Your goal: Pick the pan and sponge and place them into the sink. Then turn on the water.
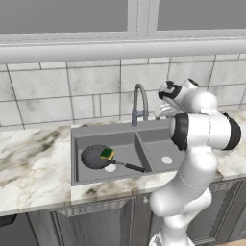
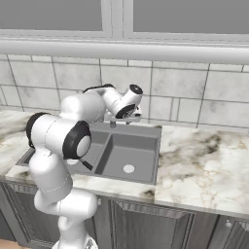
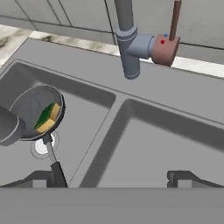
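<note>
Hand view is looking down past the two dark fingertips [image 3: 56,174] at the grey sink [image 3: 144,94], and the tips are standing far apart with nothing between them, so the gripper [image 3: 116,177] is sitting wide open. One tip is hanging over the left basin, close to the pan's thin handle though I cannot tell if it touches; the other is hanging over the right basin, with the central divider running between them.

The pan [image 3: 33,111] is lying in the left basin, up and to the left of the gripper, its handle pointing back toward the near tip. The sponge [image 3: 48,117] is resting inside the pan, green face over yellow, leaning against the pan's near side. A pale drain [image 3: 41,146] is peeking out just beside the pan's rim.

The faucet [image 3: 127,39] is rising straight ahead of the gripper, its side lever [image 3: 175,19] standing up from a reddish-brown knob.

From the left base view, the pan [image 1: 96,156] and sponge [image 1: 107,153] are sitting in the left basin of the sink [image 1: 108,132], while the hand is hovering behind the right basin, just beside the faucet [image 1: 139,103].
</note>
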Controlling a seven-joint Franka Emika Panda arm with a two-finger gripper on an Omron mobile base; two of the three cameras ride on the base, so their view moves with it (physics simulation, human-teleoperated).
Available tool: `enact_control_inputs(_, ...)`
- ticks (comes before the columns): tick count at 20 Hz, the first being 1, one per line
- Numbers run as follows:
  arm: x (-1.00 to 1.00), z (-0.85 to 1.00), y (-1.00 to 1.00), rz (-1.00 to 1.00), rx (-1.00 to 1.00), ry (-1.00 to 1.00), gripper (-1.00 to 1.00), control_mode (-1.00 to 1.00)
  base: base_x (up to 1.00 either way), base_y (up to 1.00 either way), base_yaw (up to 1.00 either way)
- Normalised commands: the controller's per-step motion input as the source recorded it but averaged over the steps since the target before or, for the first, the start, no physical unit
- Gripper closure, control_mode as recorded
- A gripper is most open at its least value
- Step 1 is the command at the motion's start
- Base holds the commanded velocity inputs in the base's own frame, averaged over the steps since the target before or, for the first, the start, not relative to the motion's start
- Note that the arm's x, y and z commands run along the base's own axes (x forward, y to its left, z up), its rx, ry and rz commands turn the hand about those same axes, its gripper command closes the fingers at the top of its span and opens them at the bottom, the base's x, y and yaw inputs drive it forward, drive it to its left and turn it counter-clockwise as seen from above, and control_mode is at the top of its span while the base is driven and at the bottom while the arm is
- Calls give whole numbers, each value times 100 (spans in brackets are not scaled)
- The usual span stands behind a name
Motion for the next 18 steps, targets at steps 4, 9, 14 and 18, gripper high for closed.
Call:
enact_control_inputs(4,7,0,-23,0,14,-6,-100,-100,0,0,0)
enact_control_inputs(9,11,0,-43,0,12,-8,-100,-100,0,0,0)
enact_control_inputs(14,29,0,-31,0,7,-6,-100,-100,0,0,0)
enact_control_inputs(18,44,0,-5,0,5,-3,-100,-100,0,0,0)
